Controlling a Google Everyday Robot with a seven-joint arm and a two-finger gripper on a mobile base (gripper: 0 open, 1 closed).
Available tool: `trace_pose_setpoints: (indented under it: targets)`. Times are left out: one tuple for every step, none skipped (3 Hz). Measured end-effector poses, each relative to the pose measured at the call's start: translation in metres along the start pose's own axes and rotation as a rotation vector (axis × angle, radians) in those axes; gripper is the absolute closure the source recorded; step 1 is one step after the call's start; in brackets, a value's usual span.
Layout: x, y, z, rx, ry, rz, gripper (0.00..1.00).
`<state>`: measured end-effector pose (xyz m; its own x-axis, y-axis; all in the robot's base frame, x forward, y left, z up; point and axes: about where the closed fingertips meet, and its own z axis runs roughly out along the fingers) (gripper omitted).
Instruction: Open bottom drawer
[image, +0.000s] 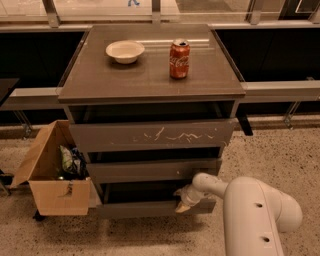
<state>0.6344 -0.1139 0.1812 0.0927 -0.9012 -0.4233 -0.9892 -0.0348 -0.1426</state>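
Observation:
The bottom drawer (140, 208) is the slim dark grey front lowest on the cabinet, under the scratched top front (150, 135) and the middle front (150, 170). It stands out a little, with a dark gap above it. My gripper (184, 199) is at the top edge of the bottom drawer, right of centre, its tip reaching into the gap. My white arm (250, 210) comes in from the lower right.
A white bowl (125, 50) and a red soda can (179, 59) stand on the cabinet top (100, 80). An open cardboard box (52, 175) with rubbish sits on the floor against the cabinet's left side. Speckled floor lies to the right.

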Motion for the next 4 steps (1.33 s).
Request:
trace_pose_setpoints:
  targets:
    - [0.000, 0.000, 0.000, 0.000, 0.000, 0.000, 0.00]
    - [-0.002, 0.011, 0.008, -0.038, 0.032, -0.024, 0.00]
    - [-0.007, 0.029, 0.019, -0.140, 0.075, -0.056, 0.00]
    - [-0.015, 0.070, 0.021, -0.320, 0.132, -0.084, 0.03]
